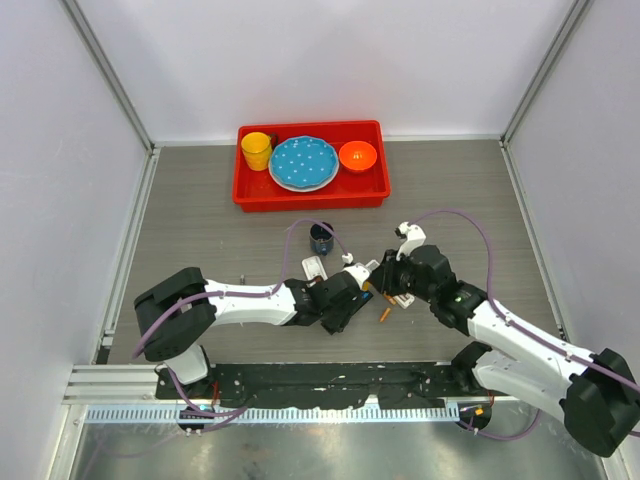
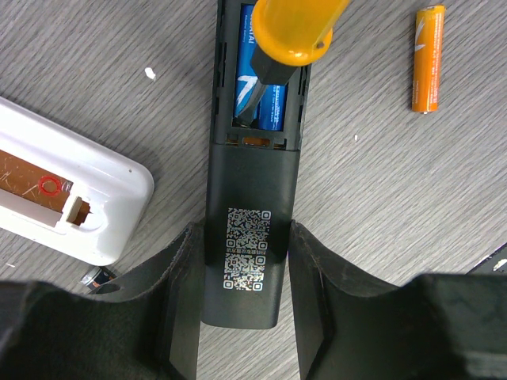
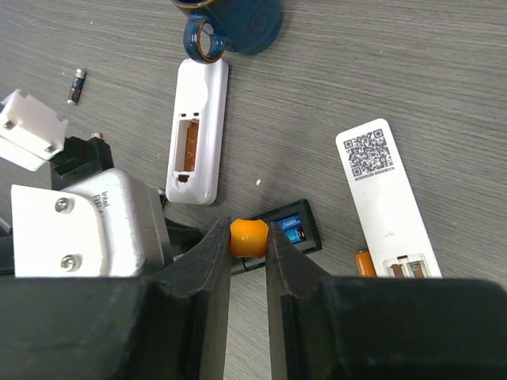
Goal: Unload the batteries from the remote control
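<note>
From where I stand, the left gripper [image 2: 245, 241] is clamped on the lower end of the black remote [image 2: 247, 182], which lies back-up on the table [image 2: 380, 206] in the middle of the left wrist view, its battery bay open toward the top edge. The right gripper [image 3: 248, 241] is closed tight on the orange handle of a screwdriver [image 2: 297, 28], whose dark shaft dips into that bay against the blue battery [image 2: 279, 111] inside. An orange battery [image 2: 428, 58] lies loose at the upper right, apart from the remote, and an opened white remote [image 2: 71, 194] sits at the left.
</note>
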You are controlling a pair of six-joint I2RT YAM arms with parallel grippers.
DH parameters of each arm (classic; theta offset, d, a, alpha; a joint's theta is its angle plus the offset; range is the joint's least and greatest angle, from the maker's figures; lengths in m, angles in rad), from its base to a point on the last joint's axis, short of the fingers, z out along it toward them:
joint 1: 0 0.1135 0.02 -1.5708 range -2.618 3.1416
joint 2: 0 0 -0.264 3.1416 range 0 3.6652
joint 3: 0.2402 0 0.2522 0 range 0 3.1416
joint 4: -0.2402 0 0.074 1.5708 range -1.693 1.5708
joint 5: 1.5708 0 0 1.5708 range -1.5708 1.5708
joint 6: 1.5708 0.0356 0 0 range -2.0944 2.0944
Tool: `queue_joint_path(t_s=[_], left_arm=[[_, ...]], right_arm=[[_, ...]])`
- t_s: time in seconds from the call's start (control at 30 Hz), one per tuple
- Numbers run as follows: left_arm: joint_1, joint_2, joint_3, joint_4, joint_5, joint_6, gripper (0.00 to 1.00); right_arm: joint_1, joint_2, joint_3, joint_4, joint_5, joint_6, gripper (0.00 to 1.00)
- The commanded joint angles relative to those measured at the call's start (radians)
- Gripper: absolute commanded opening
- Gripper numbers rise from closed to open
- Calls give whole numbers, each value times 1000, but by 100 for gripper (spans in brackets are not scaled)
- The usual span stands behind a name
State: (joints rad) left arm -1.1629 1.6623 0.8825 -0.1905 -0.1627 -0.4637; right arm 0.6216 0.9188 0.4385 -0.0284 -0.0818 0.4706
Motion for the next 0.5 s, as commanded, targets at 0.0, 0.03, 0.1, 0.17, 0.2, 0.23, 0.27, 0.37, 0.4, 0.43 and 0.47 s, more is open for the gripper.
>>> queue_joint_path(t_s=[0.0, 0.03, 0.1, 0.17, 0.2, 0.23, 0.27, 0.37, 0.4, 0.43, 0.47], left_arm=[[-3, 86, -54, -76, 78, -30, 0], [-3, 86, -54, -76, 81, -30, 0], [-3, 88, -54, -76, 83, -32, 0], [-3, 86, -59, -76, 81, -32, 0], [-3, 85, -57, -78, 81, -33, 0], [-3, 82, -59, -76, 81, -33, 0], [-3, 80, -62, -76, 78, -35, 0], [-3, 80, -70, -69, 78, -39, 0], [-3, 80, -71, -67, 78, -41, 0], [-3, 82, -74, -67, 78, -43, 0], [-3, 80, -76, -66, 77, -43, 0]], right_arm=[[67, 0, 54, -85, 215, -58, 1], [81, 0, 60, -97, 262, -61, 1], [128, 3, 81, -107, 312, -63, 1], [159, 9, 92, -119, 375, -67, 1], [185, 9, 104, -123, 392, -73, 1], [199, 12, 109, -133, 433, -72, 1], [210, 11, 115, -137, 451, -78, 1], [251, 8, 129, -148, 502, -86, 1], [259, 5, 134, -148, 510, -90, 1], [270, 2, 137, -154, 520, -92, 1], [273, -4, 140, -156, 533, -95, 1]])
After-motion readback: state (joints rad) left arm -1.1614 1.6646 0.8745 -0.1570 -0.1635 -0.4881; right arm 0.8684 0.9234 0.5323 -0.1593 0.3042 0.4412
